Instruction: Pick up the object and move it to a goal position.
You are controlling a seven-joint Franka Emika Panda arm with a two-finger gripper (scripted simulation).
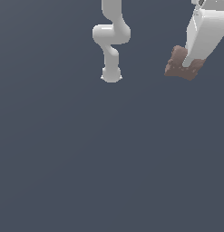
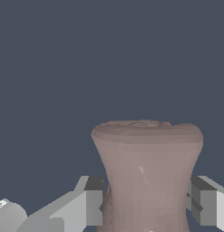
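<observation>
The object [image 1: 180, 65] is a small reddish-brown lump at the upper part of the exterior view's right, partly covered by the white gripper [image 1: 189, 62] that reaches down onto it. In the wrist view the object [image 2: 147, 167] fills the space between the two fingers and narrows at its waist. Grey fingertip pads [image 2: 94, 201] press against its pinched middle from both sides, so the gripper [image 2: 147, 204] is shut on it.
The arm's white base and lower links [image 1: 111, 43] stand at the top middle of the exterior view. Plain dark grey-blue ground [image 1: 109, 158] surrounds everything.
</observation>
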